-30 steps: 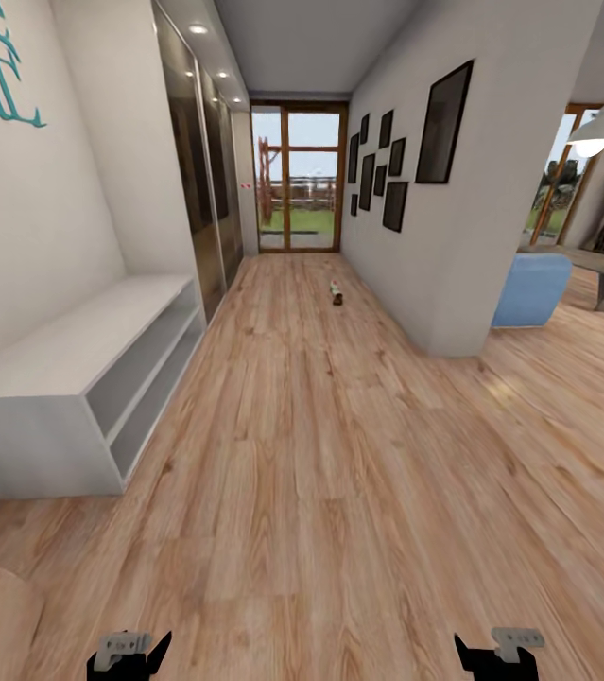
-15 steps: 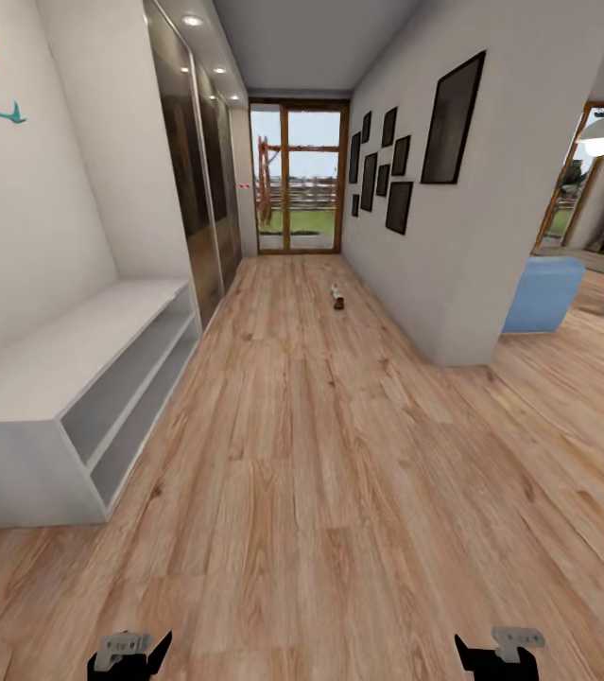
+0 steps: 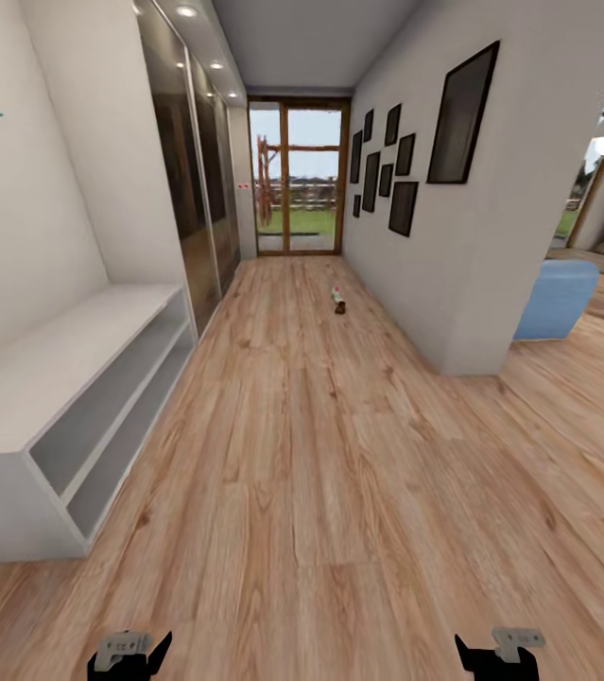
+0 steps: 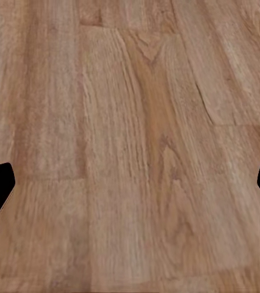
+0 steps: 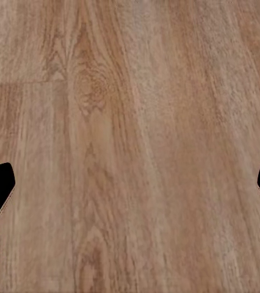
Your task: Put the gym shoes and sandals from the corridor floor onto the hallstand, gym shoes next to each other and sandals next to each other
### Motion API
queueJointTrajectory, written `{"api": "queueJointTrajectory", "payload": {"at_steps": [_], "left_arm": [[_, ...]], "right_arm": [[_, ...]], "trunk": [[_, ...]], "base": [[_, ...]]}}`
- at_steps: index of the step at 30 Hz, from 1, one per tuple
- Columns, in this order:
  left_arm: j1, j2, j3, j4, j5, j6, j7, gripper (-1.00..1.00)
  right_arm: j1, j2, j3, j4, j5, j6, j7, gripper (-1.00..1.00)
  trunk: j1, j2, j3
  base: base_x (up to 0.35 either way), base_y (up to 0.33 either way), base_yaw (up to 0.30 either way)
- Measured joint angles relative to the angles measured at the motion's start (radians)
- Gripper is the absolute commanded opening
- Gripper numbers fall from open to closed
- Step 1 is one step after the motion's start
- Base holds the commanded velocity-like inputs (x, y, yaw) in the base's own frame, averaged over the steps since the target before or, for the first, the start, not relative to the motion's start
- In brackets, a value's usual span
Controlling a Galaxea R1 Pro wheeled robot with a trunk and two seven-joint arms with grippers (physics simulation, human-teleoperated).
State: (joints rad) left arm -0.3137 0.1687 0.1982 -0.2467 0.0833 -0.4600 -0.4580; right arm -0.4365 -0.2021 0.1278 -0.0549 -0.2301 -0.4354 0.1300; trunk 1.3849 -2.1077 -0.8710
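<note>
Grippers: left [image 3: 129, 653] and right [image 3: 500, 653] both spread, empty, low over floor [image 3: 320, 492] | shoes [image 3: 338, 301] far down corridor, too small to sort | rack [image 3: 65, 378] close at left | risk: base clipping rack corner; mistaking a sandal for a sneaker.

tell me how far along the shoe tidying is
Nothing looks done: the hallstand shows a bare bench top and open shelves with no shoes on them. Nothing is in hand either; the left pincer and right pincer hang open over the corridor floor. A small cluster of footwear lies far down the corridor, too small to identify. All picking and placing remains.
</note>
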Motion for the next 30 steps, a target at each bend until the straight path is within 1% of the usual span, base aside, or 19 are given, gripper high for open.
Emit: {"api": "queueJointTrajectory", "payload": {"at_steps": [30], "left_arm": [[0.000,0.000,0.000,0.000,0.000,0.000,0.000,1.00]], "right_arm": [[0.000,0.000,0.000,0.000,0.000,0.000,-0.002,1.00]], "trunk": [[0.000,0.000,0.000]], "base": [[0.337,0.000,0.000]]}}
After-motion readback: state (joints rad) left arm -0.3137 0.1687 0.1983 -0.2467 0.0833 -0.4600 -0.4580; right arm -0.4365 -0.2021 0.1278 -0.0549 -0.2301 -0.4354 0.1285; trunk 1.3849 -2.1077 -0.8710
